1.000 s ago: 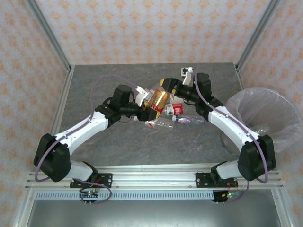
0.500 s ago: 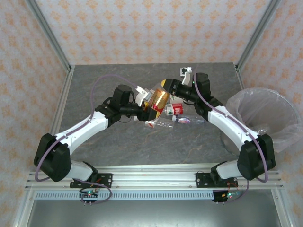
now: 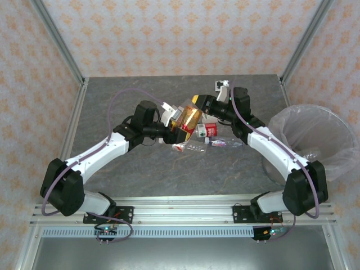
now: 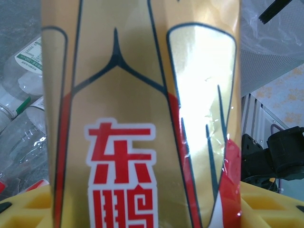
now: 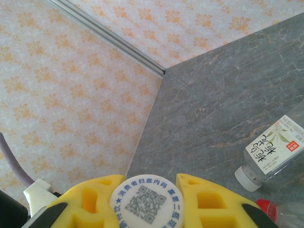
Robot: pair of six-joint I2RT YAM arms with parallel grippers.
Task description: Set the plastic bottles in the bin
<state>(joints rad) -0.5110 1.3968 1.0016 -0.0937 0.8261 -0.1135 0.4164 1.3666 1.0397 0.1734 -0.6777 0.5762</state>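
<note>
My right gripper (image 5: 145, 190) now pinches the gold-labelled bottle (image 4: 142, 118) by its white cap (image 5: 145, 202), newly closed. My left gripper (image 3: 178, 132) apparently clamps its body, so a handover toward the bin (image 3: 337, 135) begins.

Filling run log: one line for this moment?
left gripper: holds gold bottle | right gripper: shut on its cap | bin: off to right

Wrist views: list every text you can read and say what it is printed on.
"东鹏", big red characters, the lower one cut off by the frame's edge: on the gold-labelled plastic bottle.
QR code ringed by tiny Chinese print, roughly "消费者扫盖内码": on the round white cap.
Clear plastic bottle, white label with dark brush-style characters: too small to read.
Green-and-white bottle label: print blurred.
</note>
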